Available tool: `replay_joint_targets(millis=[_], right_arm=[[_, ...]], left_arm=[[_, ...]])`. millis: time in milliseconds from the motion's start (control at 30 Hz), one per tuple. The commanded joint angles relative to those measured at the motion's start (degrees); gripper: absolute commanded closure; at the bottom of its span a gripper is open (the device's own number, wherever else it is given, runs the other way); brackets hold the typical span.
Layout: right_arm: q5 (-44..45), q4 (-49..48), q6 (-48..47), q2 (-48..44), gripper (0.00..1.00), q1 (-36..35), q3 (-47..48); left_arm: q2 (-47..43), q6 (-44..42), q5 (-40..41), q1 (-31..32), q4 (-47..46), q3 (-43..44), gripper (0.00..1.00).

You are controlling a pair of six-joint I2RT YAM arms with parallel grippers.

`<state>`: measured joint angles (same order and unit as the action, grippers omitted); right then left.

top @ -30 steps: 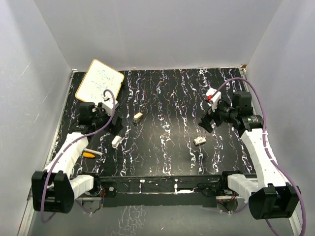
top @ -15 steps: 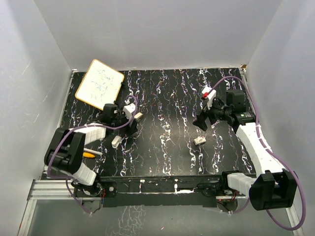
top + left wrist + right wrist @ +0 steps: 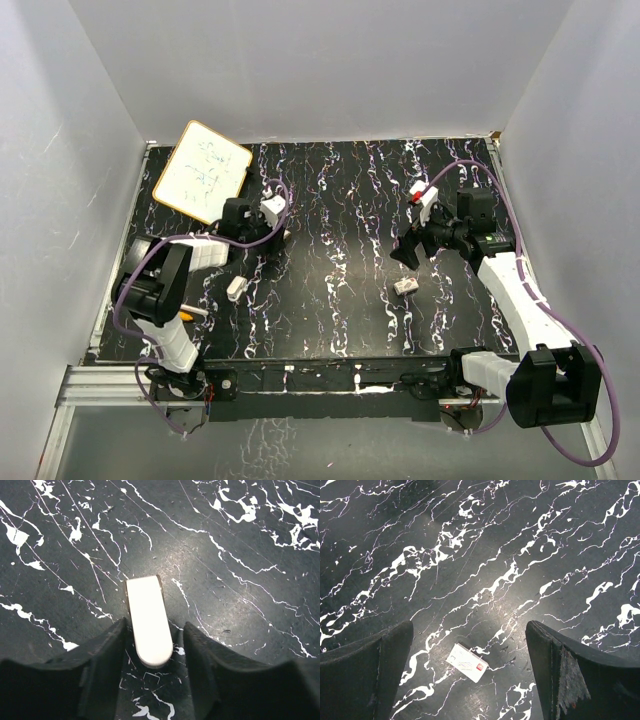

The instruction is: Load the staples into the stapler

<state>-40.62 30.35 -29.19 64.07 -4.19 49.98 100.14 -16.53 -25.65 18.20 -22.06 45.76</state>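
Note:
In the left wrist view the stapler (image 3: 148,622), a small white bar with a rounded near end, lies flat on the black marbled table. My left gripper (image 3: 153,630) straddles it, with a black finger (image 3: 107,655) close on each side and a thin gap on both. From above, the left gripper (image 3: 278,231) covers the stapler. The staples' small whitish box (image 3: 466,662) with a red mark lies on the table below my right gripper (image 3: 468,630), which hangs wide open above it. The top view shows that box (image 3: 405,286) just in front of the right gripper (image 3: 408,252).
A whiteboard (image 3: 200,170) leans at the back left corner. A second small white object (image 3: 236,287) lies in front of the left gripper, and an orange pen-like stick (image 3: 181,313) lies near the left arm's base. White walls close in three sides.
My left arm swung right and down to the stapler, and its jaws narrowed around it. The right gripper drifted slightly left, still wide open.

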Motion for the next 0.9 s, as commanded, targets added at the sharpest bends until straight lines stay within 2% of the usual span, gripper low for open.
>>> replay_joint_targets(millis=[0, 167, 300, 433, 533, 700, 800, 867], right_arm=[[0.07, -3.12, 0.63, -0.67, 0.01, -0.46, 0.62], [-0.11, -3.35, 0.26, 0.54, 0.01, -0.63, 1.45], [-1.13, -3.03, 0.09, 3.54, 0.01, -1.37, 3.68], [-2.11, -3.07, 0.12, 6.22, 0.01, -1.99, 5.43], [-1.95, -2.54, 0.93, 7.38, 0.01, -2.14, 6.33], [0.01, -1.03, 1.63, 5.71, 0.01, -2.1, 5.94], [1.36, -2.27, 2.88, 3.44, 0.01, -2.08, 3.57], [1.75, -3.17, 3.47, 2.15, 0.01, -2.14, 2.47]], left_arm=[[0.58, 0.1, 1.51, 0.57, 4.87, 3.44, 0.61], [-1.05, -3.64, 2.15, 0.71, 7.07, 1.84, 0.64], [-1.41, -8.9, -1.79, 1.03, 11.4, 2.86, 0.8], [-0.39, -19.83, -8.57, 3.75, 22.27, 6.87, 0.86], [1.64, -28.23, -10.26, 8.51, 29.26, 10.1, 0.86], [7.47, -33.27, -12.54, 15.36, 38.15, 17.05, 0.85], [10.2, -32.88, -14.56, 17.63, 39.63, 19.89, 0.8], [11.16, -32.08, -15.6, 18.01, 39.62, 20.59, 0.69]])
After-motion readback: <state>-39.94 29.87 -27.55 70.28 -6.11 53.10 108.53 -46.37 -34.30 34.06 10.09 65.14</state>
